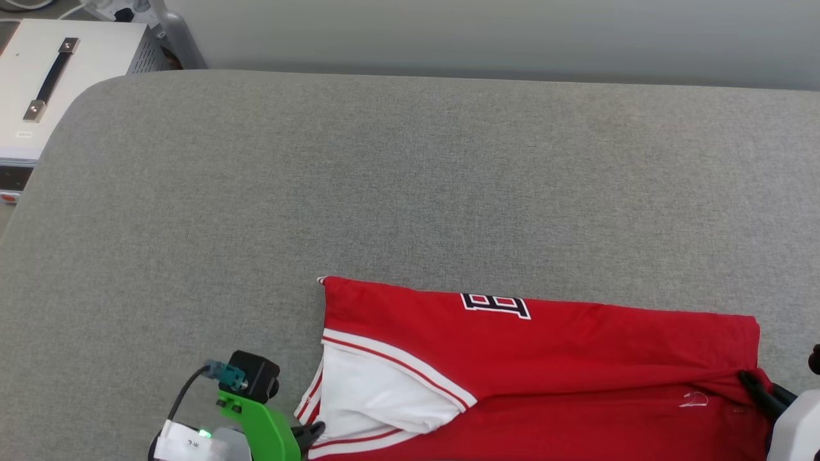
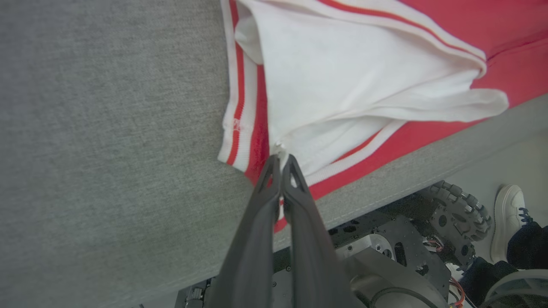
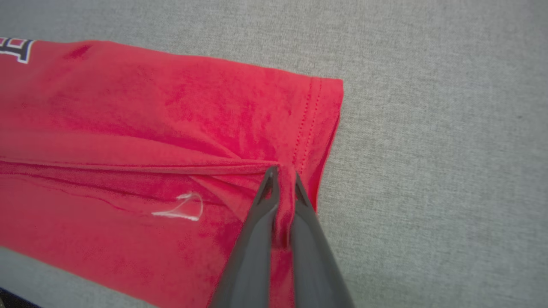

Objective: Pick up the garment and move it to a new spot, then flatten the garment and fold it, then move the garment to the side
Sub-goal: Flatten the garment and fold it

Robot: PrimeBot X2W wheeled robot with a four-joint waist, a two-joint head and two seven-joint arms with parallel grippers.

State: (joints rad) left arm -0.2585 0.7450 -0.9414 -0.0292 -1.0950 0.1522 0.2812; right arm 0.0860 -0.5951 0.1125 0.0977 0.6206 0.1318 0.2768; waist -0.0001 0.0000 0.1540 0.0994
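Observation:
The red garment [image 1: 544,358] lies folded lengthwise on the grey surface near its front edge, a white sleeve [image 1: 378,397] at its left end and part of the black-white lettering [image 1: 496,305] on the top fold. My left gripper [image 1: 314,433] is shut on the garment's sleeve end; in the left wrist view its fingers [image 2: 280,164] pinch white and red cloth [image 2: 342,85]. My right gripper [image 1: 749,382] is shut on the garment's hem corner; in the right wrist view red fabric [image 3: 171,128] is bunched between the fingertips [image 3: 282,177].
The grey padded surface [image 1: 384,179] stretches far behind and to the left of the garment. A white box with a black handle [image 1: 51,83] stands off the back-left corner. The robot base [image 2: 406,239] and a person's white shoe [image 2: 507,218] lie below the front edge.

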